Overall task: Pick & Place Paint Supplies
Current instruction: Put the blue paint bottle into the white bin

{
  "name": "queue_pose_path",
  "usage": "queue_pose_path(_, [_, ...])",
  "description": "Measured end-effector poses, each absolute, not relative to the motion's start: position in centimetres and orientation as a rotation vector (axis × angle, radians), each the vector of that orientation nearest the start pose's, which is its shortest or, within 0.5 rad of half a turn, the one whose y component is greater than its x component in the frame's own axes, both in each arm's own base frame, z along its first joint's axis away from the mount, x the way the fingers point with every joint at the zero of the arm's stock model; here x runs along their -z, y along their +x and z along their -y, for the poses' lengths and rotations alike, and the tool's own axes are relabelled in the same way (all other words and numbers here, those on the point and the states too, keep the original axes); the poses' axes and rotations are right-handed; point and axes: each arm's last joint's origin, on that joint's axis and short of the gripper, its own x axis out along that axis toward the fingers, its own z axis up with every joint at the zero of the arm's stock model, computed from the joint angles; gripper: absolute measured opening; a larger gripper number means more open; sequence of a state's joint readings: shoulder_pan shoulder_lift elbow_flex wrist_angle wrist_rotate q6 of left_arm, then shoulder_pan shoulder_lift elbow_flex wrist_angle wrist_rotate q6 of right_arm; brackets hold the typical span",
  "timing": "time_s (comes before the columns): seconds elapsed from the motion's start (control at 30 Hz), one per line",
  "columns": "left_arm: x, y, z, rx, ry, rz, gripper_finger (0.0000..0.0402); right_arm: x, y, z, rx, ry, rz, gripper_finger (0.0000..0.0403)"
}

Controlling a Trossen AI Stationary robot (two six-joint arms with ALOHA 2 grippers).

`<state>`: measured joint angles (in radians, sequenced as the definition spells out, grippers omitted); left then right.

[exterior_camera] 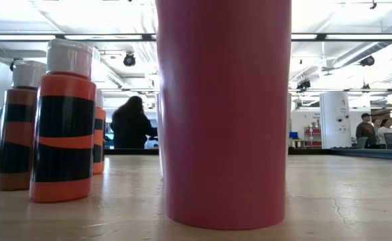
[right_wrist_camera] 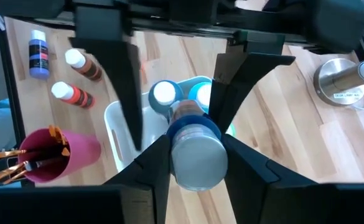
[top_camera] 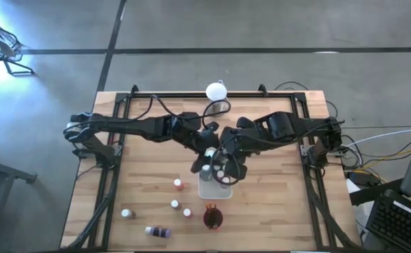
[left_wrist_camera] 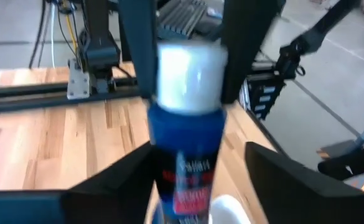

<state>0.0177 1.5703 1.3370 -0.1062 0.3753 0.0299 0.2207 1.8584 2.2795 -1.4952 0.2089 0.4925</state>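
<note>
the right gripper (right_wrist_camera: 191,149) clamps a blue paint bottle (right_wrist_camera: 194,146) above the white tray (right_wrist_camera: 116,124), the left gripper (left_wrist_camera: 197,168) stands spread around the same bottle (left_wrist_camera: 188,143), indicating a handover step; next, lower the bottle into the tray.

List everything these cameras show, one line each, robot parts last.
table: one, light wood, under everything
tray: one, white, table centre
tray bottles: at least two, white-capped, inside the tray
loose bottles: five; four upright, one purple lying, on the table near the cup
cup: one, pink, beside the tray
brushes: several, wooden-handled, in the cup
globe: one, white, metal base, far edge
people: several, room behind
blue bottle: one, held over the tray
left gripper: open around the blue bottle
right gripper: shut on the blue bottle
</note>
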Motion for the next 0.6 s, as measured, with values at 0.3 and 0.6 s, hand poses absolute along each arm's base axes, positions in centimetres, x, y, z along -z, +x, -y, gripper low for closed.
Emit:
queue_pose_path(0.3, [-34.1, 33.7, -0.7, 0.249, -0.003, -0.482, 0.0321, -42.6, 33.1, -6.9, 0.245, 0.206, -1.042, 0.0111])
queue_pose_path(0.6, [-35.1, 28.7, -1.3, 0.024, 0.041, -0.449, 0.0314, -42.5, 33.1, -7.4, 0.204, 0.161, -1.048, 0.0111])
